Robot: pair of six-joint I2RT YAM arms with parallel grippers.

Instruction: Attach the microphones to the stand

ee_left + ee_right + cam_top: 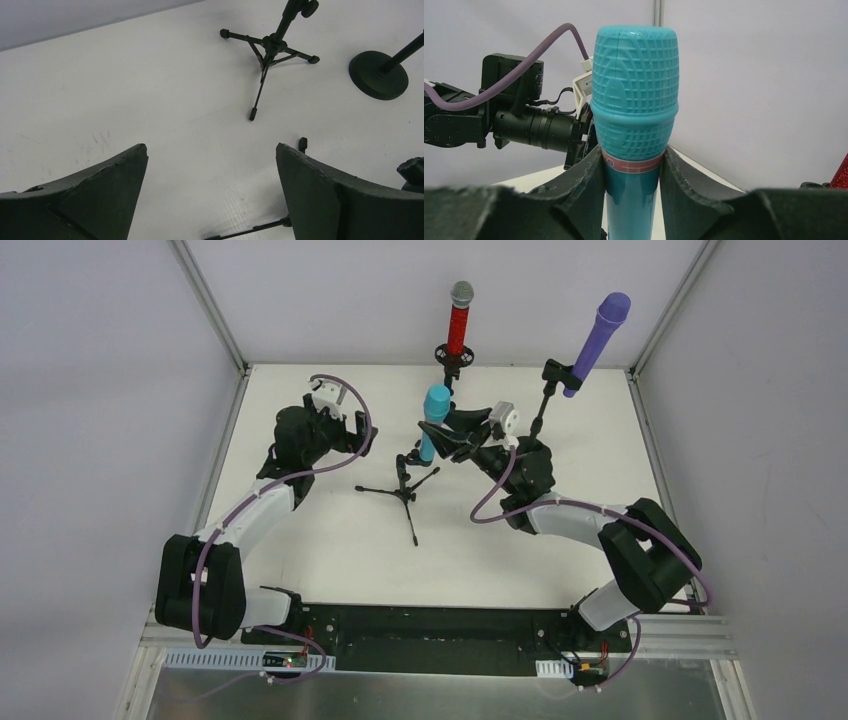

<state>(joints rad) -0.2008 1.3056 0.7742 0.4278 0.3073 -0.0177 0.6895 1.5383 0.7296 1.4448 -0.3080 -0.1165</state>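
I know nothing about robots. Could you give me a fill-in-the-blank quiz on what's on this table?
1. The cyan microphone is gripped by the fingers of the ____ arm.
2. The red microphone has a ____ mesh head.
3. The left arm's fingers stand wide apart and hold ____.
4. The black stand in the middle of the table rests on ____ thin legs.
Missing words: right; silver; nothing; three.

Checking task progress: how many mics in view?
3. Red microphone upright at far centre; purple microphone tilted at far right; cyan microphone above the middle tripod, clamped in the right pincer. None appear hidden.
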